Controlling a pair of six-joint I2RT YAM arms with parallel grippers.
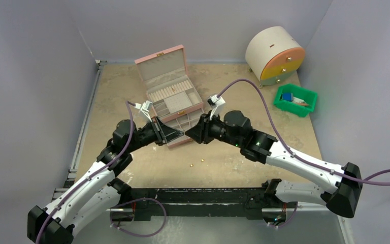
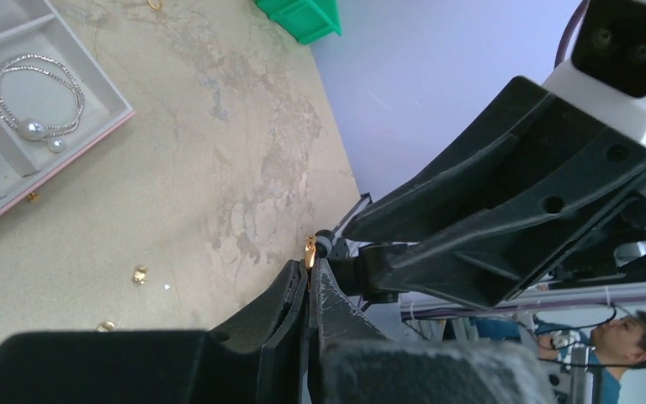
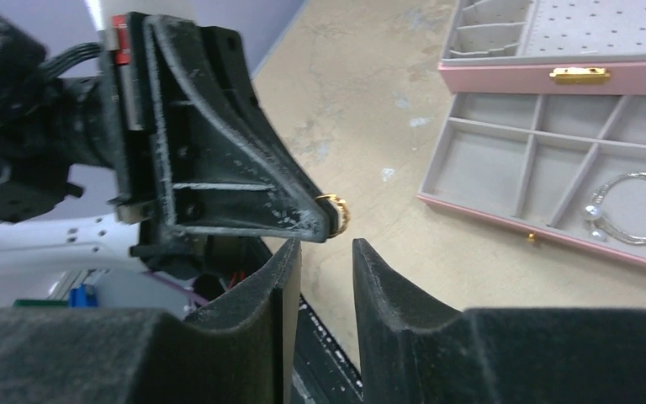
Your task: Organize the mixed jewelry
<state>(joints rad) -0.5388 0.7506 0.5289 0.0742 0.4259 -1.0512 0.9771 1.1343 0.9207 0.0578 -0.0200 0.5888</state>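
Gold ring (image 3: 337,214) was pinched in my left gripper (image 2: 309,269) near the pink box (image 1: 162,65), right gripper (image 3: 326,249) jaws parted beside it.

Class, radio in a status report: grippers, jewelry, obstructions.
Left gripper shut on small gold ring. Right gripper open, close beside it. Gold studs loose on beige table. Way to open pink jewelry box looks clear.
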